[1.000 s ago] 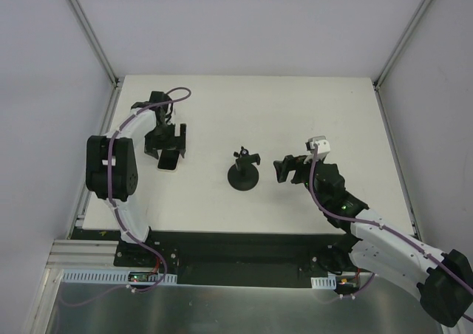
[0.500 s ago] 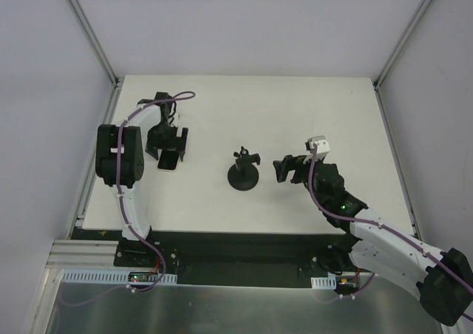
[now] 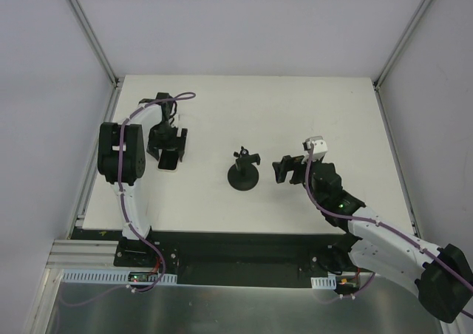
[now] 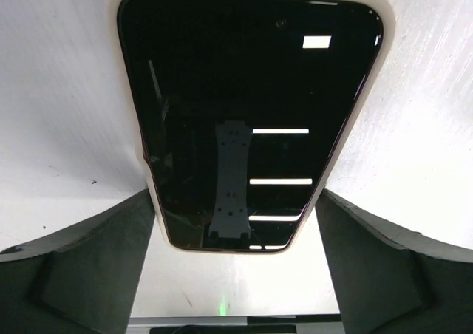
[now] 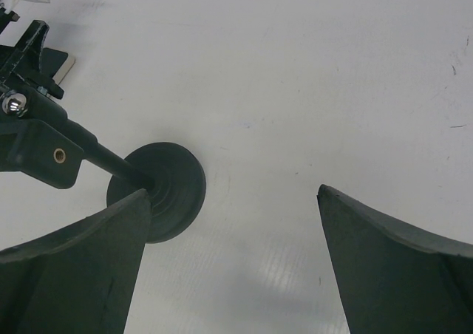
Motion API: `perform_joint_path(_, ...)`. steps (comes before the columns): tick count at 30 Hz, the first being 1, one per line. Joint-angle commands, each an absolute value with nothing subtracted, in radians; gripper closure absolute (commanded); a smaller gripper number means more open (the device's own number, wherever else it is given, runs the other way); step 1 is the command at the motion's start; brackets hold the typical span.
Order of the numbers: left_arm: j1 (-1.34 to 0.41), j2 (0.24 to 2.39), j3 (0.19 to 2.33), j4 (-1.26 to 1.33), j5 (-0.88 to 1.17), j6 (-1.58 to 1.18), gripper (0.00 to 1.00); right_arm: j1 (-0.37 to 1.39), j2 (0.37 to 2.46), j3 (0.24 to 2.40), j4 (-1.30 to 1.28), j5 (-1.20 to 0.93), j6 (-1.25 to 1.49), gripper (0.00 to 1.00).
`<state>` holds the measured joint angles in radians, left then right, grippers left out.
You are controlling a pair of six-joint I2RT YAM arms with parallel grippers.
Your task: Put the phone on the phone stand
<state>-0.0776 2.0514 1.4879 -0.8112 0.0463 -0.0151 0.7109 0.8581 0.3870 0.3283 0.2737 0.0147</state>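
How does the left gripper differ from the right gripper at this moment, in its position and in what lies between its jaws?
The left gripper points down at the left side of the table, while the right gripper is tilted toward the phone stand. The phone lies flat between the left gripper's jaws; between the right gripper's jaws there is only bare table, with the stand's base beside one jaw. Both are open and hold nothing.

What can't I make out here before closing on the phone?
Top view: the phone is mostly covered by the left pincer, so its upper end is hidden.
Left wrist view: how high the pincer sits above the table cannot be told.
Right wrist view: the stand has its clamp head cut off by the left edge; a right pincer finger covers part of its base.
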Motion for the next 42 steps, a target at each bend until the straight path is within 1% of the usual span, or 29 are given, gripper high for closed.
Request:
perform_joint_path(1,-0.086,2.066,1.485,-0.838,0.052,-0.048,0.04,0.709,0.85,0.41,0.368,0.276,0.008,0.04)
perform_joint_path(3,-0.089,2.075,1.485,-0.83,0.028,-0.051,0.03,0.709,0.848,0.411,0.362,0.285,-0.017,0.04)
perform_joint_path(7,-0.091,2.102,1.496,-0.83,0.023,-0.063,0.16,0.709,0.835,0.436,0.307,0.313,-0.011,0.04)
perform_joint_path(8,-0.092,2.102,1.493,-0.828,0.023,-0.064,0.25,0.709,0.831,0.463,0.255,0.325,-0.006,0.04)
perform_joint_path(10,-0.094,2.091,1.474,-0.822,0.031,-0.06,0.35,0.71,0.821,0.492,0.186,0.356,0.018,0.04)
perform_joint_path(11,-0.095,2.086,1.464,-0.819,0.031,-0.058,0.48,0.71,0.816,0.539,0.099,0.367,0.032,0.04)
perform_joint_path(12,-0.097,2.085,1.46,-0.819,0.034,-0.051,0.58,0.71,0.816,0.564,0.05,0.376,0.058,0.04)
perform_joint_path(13,-0.097,2.085,1.46,-0.821,0.046,-0.051,0.66,0.712,0.816,0.595,0.005,0.376,0.072,0.04)
perform_joint_path(14,-0.1,2.085,1.46,-0.819,0.06,-0.051,0.75,0.716,0.819,0.619,-0.1,0.377,0.084,0.04)
perform_joint_path(17,-0.113,2.072,1.457,-0.819,0.092,-0.054,0.82,0.774,0.831,0.71,-0.266,0.397,0.129,0.04)
perform_joint_path(18,-0.118,2.057,1.456,-0.818,0.094,-0.057,0.93,0.791,0.839,0.75,-0.305,0.432,0.139,0.04)
perform_joint_path(19,-0.12,2.048,1.453,-0.818,0.094,-0.061,1.0,0.808,0.842,0.768,-0.337,0.448,0.164,0.04)
perform_joint_path(22,-0.123,1.988,1.434,-0.798,0.113,-0.081,1.0,0.868,0.854,0.836,-0.457,0.492,0.205,0.04)
perform_joint_path(25,-0.124,1.921,1.402,-0.772,0.126,-0.118,1.0,0.929,0.856,0.883,-0.518,0.549,0.232,0.04)
perform_joint_path(28,-0.126,1.841,1.375,-0.743,0.117,-0.162,1.0,0.994,0.867,0.922,-0.545,0.618,0.265,0.04)
perform_joint_path(31,-0.127,1.74,1.333,-0.707,0.118,-0.199,1.0,1.093,0.884,0.96,-0.545,0.739,0.29,0.04)
perform_joint_path(32,-0.127,1.714,1.315,-0.697,0.124,-0.215,1.0,1.159,0.888,0.968,-0.537,0.808,0.285,0.04)
perform_joint_path(34,-0.129,1.635,1.29,-0.671,0.152,-0.23,1.0,1.212,0.908,0.988,-0.514,0.851,0.284,0.04)
perform_joint_path(38,-0.129,1.507,1.266,-0.617,0.21,-0.287,1.0,1.299,0.949,1.034,-0.425,0.806,0.226,0.04)
perform_joint_path(42,-0.129,1.364,1.236,-0.551,0.302,-0.331,1.0,1.367,1.04,1.091,-0.318,0.749,0.103,0.04)
